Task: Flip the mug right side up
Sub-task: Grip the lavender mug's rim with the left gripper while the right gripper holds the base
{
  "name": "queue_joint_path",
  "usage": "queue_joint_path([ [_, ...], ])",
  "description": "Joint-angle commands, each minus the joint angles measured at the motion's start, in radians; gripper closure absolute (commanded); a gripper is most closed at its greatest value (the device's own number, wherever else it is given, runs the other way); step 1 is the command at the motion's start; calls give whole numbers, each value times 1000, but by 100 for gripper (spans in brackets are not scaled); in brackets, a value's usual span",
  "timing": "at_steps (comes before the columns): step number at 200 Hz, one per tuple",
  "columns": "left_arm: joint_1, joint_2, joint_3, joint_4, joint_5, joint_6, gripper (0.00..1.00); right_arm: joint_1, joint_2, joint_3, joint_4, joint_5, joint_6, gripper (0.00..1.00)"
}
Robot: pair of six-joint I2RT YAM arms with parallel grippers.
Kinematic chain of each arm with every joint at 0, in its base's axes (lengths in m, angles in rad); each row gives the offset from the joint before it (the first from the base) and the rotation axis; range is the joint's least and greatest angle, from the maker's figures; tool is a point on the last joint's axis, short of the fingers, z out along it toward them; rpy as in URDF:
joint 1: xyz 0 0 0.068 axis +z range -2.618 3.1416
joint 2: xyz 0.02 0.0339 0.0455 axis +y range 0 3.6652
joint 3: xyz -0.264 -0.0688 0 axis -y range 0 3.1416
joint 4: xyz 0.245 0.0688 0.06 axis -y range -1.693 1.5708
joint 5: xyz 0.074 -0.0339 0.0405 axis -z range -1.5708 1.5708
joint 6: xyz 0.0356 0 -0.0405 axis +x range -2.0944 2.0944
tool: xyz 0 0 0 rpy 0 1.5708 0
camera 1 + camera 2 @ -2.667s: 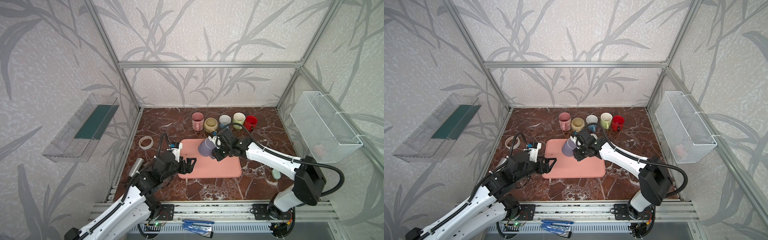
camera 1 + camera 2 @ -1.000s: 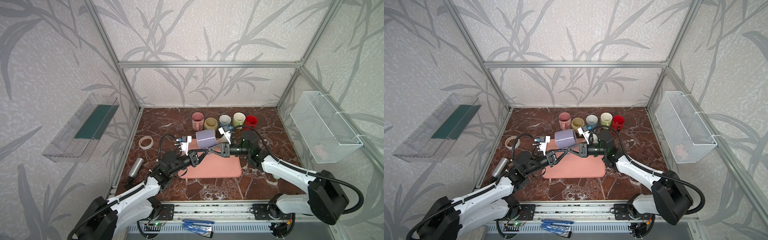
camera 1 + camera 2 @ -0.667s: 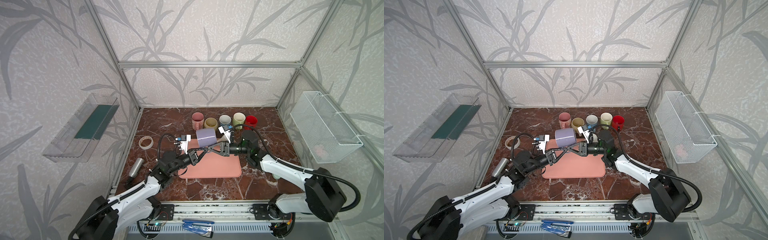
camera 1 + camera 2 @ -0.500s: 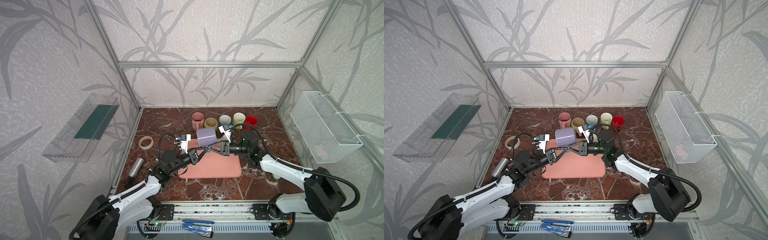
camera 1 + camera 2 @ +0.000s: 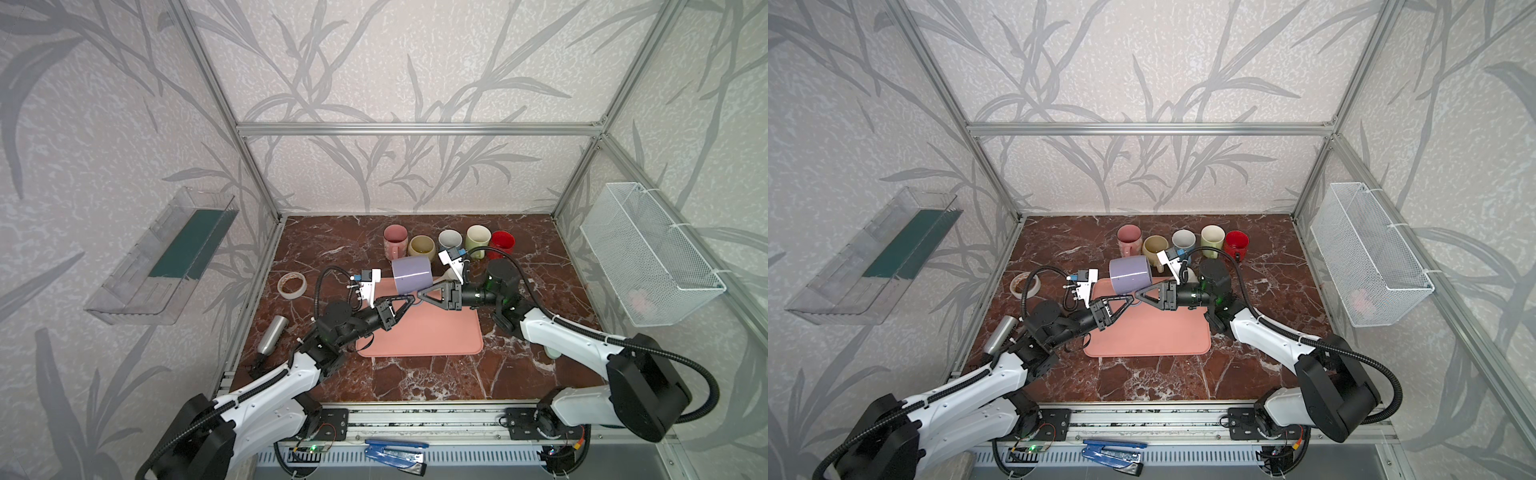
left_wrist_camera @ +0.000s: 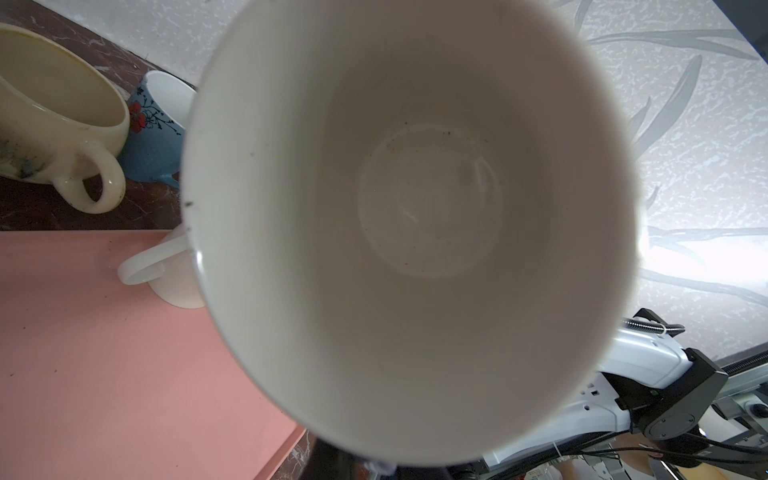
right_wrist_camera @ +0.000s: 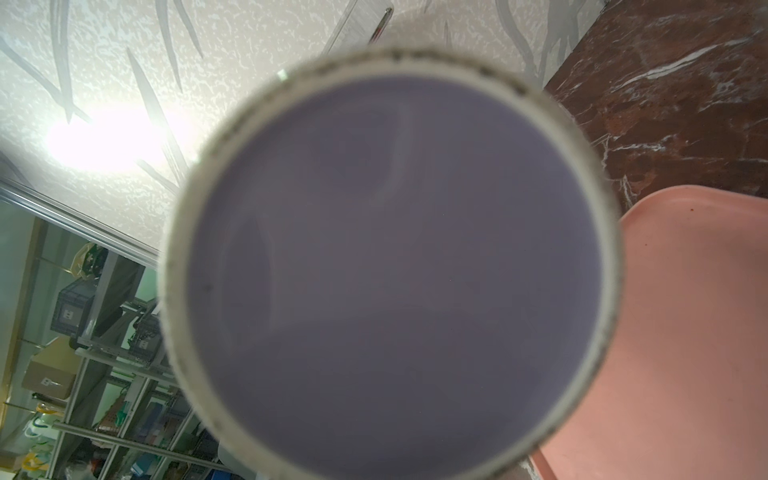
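Hanging on its side above the pink mat (image 5: 436, 332), the lavender mug (image 5: 410, 274) looks caught halfway through its turn, mouth toward the left arm and base toward the right. The left pincer (image 5: 409, 300) and right pincer (image 5: 420, 296) meet tip to tip just beneath it. Which one is clamped and which is slack cannot be told. It reads as a handover: next, one arm must take the full weight, roll the mouth upward and lower the mug onto the mat.

Seven mugs (image 5: 410, 274), one pink mat (image 5: 432, 332), one tape roll (image 5: 292, 296), one metal cylinder (image 5: 272, 338), one wire basket (image 5: 648, 257)
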Motion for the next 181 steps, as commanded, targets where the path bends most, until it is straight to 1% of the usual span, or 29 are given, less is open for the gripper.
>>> queue_joint_path([
  [1,6,-27,1,46,4,21,100,-10,-11,9,78,-15,3,66],
  [16,7,-31,-3,48,4,18,100,-11,-8,8,78,-14,3,68],
  [24,8,-33,-3,47,5,18,100,-13,-9,6,78,-11,3,71],
  [50,8,-28,0,44,17,20,100,-12,-5,5,79,-6,-5,86],
  [85,8,0,2,62,26,13,100,-10,-5,3,69,2,-21,100],
  [128,8,23,25,68,37,15,100,-5,-13,1,50,5,-47,100],
  [174,8,28,33,91,29,18,84,-1,-9,-13,79,-2,-33,100],
  [181,8,31,34,99,28,14,82,-1,-6,-18,126,-6,-22,100],
])
